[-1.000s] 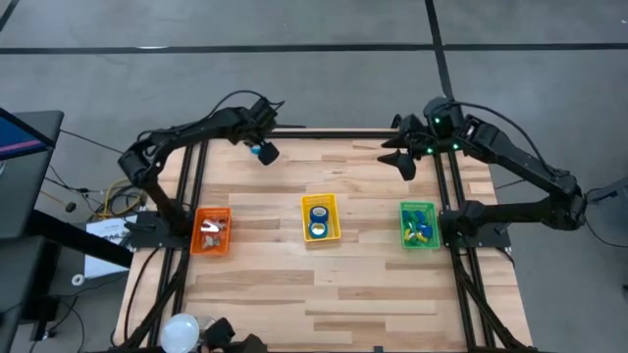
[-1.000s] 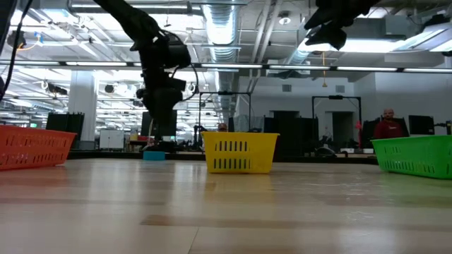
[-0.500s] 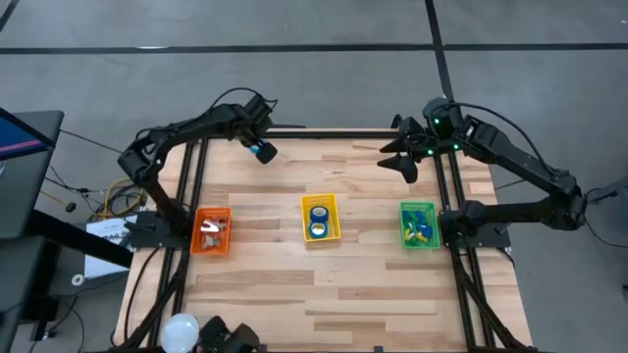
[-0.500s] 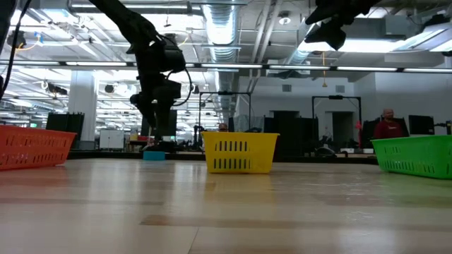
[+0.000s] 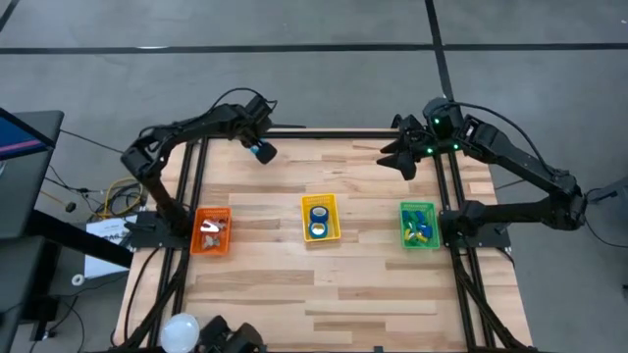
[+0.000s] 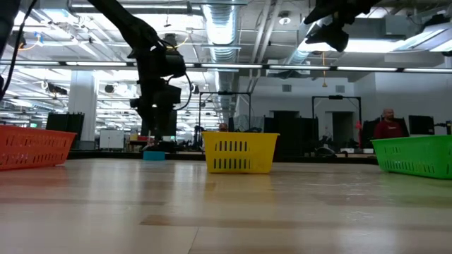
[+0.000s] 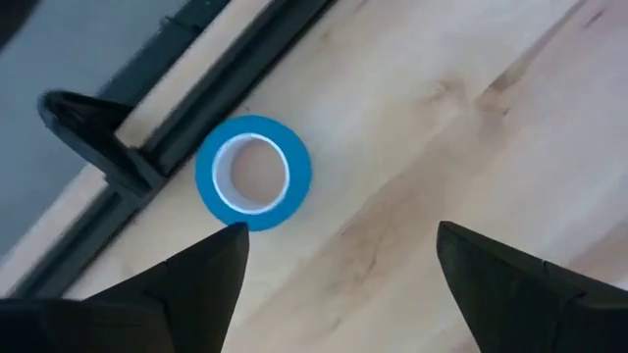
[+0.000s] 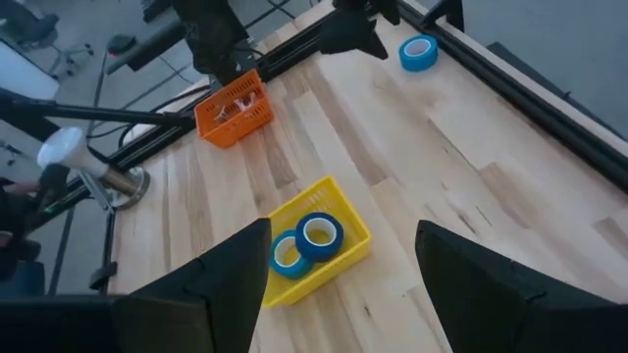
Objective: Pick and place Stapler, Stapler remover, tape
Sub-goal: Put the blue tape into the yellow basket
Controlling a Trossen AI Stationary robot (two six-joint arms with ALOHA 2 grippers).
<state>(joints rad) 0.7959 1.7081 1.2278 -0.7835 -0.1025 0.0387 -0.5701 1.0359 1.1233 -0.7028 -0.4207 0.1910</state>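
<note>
A blue tape roll lies flat on the wooden table by its far edge, next to the dark frame rail. My left gripper hangs open above it, pointing steeply down, fingers clear of the roll; from above it shows as. My right gripper stands open high over the far right part of the table, holding nothing. Two more tape rolls lie in the yellow basket. I cannot tell which things are the stapler or the stapler remover.
An orange basket with small pale pieces sits at the left and a green basket with blue and yellow pieces at the right. Dark frame rails run along the table's sides. Bare wood lies in front of the baskets. A person stands far behind.
My left gripper has sunk a little toward the tape roll and shifted slightly toward the table's left edge, staying open. My right gripper has rolled a little on the spot. The tape roll has not moved.
</note>
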